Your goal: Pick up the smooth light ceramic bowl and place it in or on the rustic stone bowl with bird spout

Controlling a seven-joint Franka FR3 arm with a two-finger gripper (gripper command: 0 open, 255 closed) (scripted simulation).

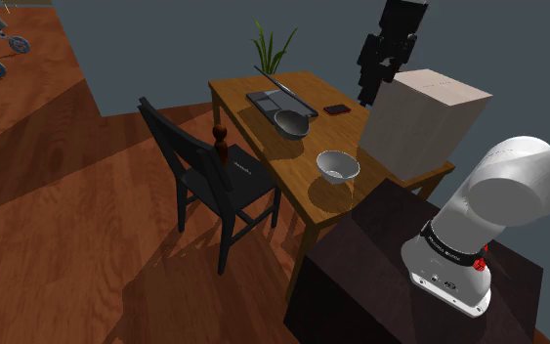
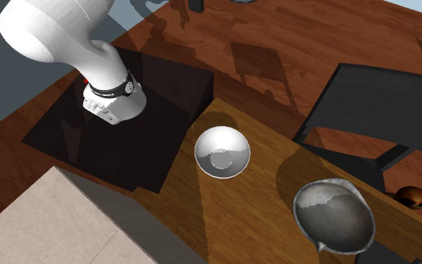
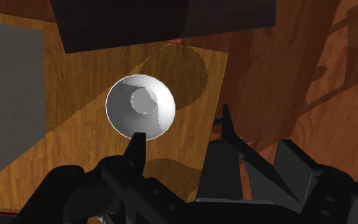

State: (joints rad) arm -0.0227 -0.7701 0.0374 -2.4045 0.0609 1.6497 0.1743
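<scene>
Shoulder view: we see the light bowl (image 1: 338,166) upright on the wooden table (image 1: 263,137), just right of the frame's centre. The grey stone bowl (image 1: 292,122) sits up and to the left of it, apart. The black gripper (image 1: 368,93) hangs high in the upper right, above a beige box (image 1: 424,117), well clear of both bowls.

Second exterior view: the light bowl (image 2: 222,152) lies mid-frame near the table's edge. The stone bowl (image 2: 334,217) is at the lower right and holds nothing.

Wrist view: the gripper (image 3: 180,133) has its fingers (image 3: 136,143) spread wide, with nothing between them. The light bowl (image 3: 140,107) lies far below, seen past one fingertip rather than centred between the two.

We judge that no part of the task is done. Lining up, descending, grasping, carrying and placing all remain.
</scene>
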